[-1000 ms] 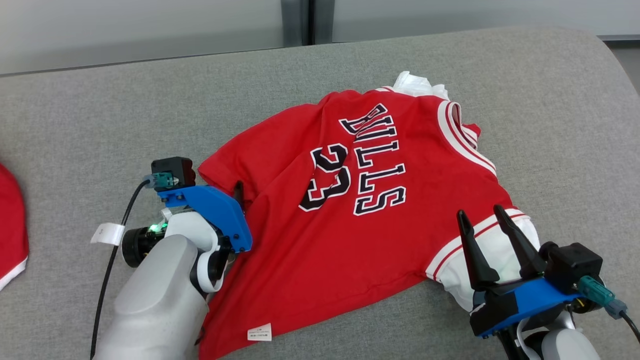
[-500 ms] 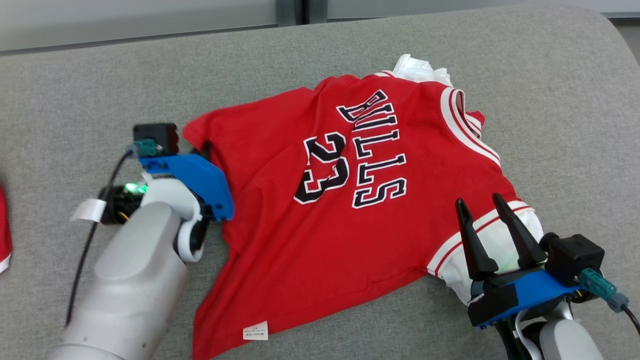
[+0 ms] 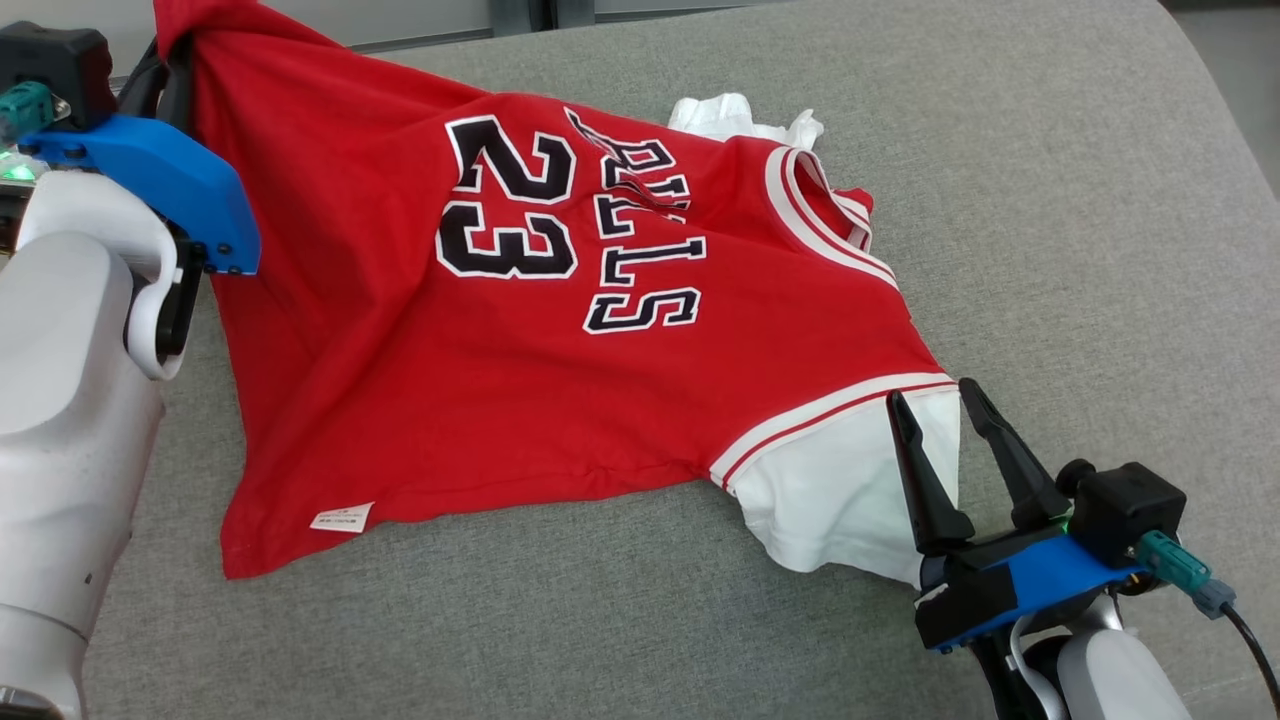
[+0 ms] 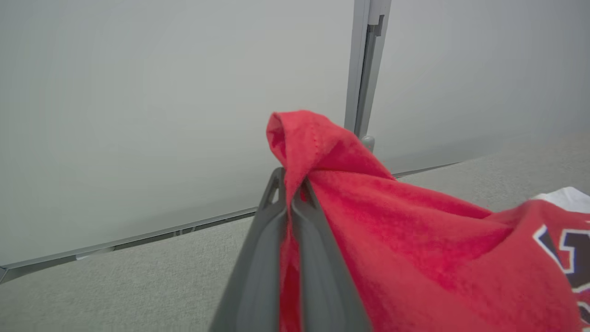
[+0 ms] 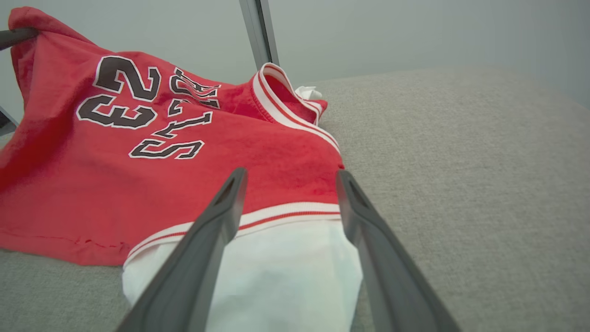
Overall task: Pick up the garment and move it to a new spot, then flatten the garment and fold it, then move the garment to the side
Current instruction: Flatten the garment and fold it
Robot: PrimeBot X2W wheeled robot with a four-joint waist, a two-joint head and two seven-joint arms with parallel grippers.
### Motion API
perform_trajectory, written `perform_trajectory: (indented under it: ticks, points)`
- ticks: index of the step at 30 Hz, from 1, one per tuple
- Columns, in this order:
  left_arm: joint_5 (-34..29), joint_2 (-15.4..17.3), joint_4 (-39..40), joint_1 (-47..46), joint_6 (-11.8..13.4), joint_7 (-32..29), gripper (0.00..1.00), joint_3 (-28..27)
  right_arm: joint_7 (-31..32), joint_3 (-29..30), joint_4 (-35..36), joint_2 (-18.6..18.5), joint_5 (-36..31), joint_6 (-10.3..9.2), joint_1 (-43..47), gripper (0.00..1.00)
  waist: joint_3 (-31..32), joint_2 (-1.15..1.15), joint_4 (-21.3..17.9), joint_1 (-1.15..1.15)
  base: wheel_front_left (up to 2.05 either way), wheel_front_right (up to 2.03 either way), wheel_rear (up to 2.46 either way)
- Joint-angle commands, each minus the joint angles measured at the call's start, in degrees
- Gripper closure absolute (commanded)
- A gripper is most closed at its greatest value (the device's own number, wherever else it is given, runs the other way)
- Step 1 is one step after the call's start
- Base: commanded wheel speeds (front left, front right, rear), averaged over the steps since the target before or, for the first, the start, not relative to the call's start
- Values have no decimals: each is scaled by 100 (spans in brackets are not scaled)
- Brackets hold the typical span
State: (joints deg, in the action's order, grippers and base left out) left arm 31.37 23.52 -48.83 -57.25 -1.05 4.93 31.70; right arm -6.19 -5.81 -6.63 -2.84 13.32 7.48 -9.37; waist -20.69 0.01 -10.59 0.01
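Red, soft and limp-looking, the jersey [image 3: 420, 400] hangs by a hem corner from the clenched left hand [image 4: 291, 193], the rest draped on the grey worktop [image 3: 1050, 200], its white sleeve [image 3: 830, 490] under the released right hand [image 3: 932, 390], probably the second hold.

A grey fabric-covered bench [image 3: 1050, 250] spans the frame; along the top edge, pale wall panels [image 4: 138, 92] meet at a grey post [image 4: 366, 60].
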Motion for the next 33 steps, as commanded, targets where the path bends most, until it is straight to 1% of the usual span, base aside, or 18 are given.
perform_trajectory:
  ticks: [1, 2, 3, 9, 12, 17, 19, 22, 26, 29, 33]
  points:
    - [57, 13, -67, -50, -54, -167, 91, 14, -51, -23, -42, -11, 58, 2, -66, 0, 9, -1, -10, -1, 0, 0, 0]
    - [98, 39, -82, -70, -86, -188, 60, 1, -62, -34, -68, -11, 65, 3, -59, 0, 21, -1, -13, -1, 0, 0, 0]
    - [164, 24, -106, -57, -94, -168, 0, -61, -72, -39, -93, -11, 82, 3, -57, 0, 37, -1, -8, -1, 0, 0, 0]
    - [367, -243, -259, 457, -193, 13, 0, -34, -102, 8, -193, -9, 68, 2, -100, 0, 256, -1, 136, -1, 0, 0, 0]
    - [467, -370, -204, 803, -241, 271, 0, -48, -63, 124, -186, -11, -1, 3, -27, 0, 418, -1, 284, -1, 0, 0, 0]
    - [696, -593, 17, 1492, -193, 804, 0, -222, 60, 310, -112, -11, -110, 3, 129, 0, 718, -1, 575, -1, 0, 0, 0]
    - [690, -675, 174, 1776, -137, 924, 0, -239, 103, 408, -72, -12, -117, 3, 176, 0, 850, -1, 696, -1, 0, 0, 0]
    - [697, -792, 540, 2273, 17, 1011, 0, -390, 165, 565, -8, -11, -143, 3, 296, 0, 1052, -1, 864, -1, 0, 0, 0]
    - [439, -880, 1355, 2973, 168, 1027, 0, -653, 269, 772, 112, -12, -211, 3, 449, 0, 1263, -1, 1075, -1, 0, 0, 0]
    - [146, -862, 1974, 3481, 330, 1030, 0, -920, 331, 890, 151, -13, -246, 3, 550, 0, 1395, -1, 1151, -1, 0, 0, 0]
    - [-170, -886, 2520, 4133, 475, 1031, 0, -1147, 329, 1011, 128, -10, -191, 3, 700, 0, 1569, -1, 1229, -1, 0, 0, 0]
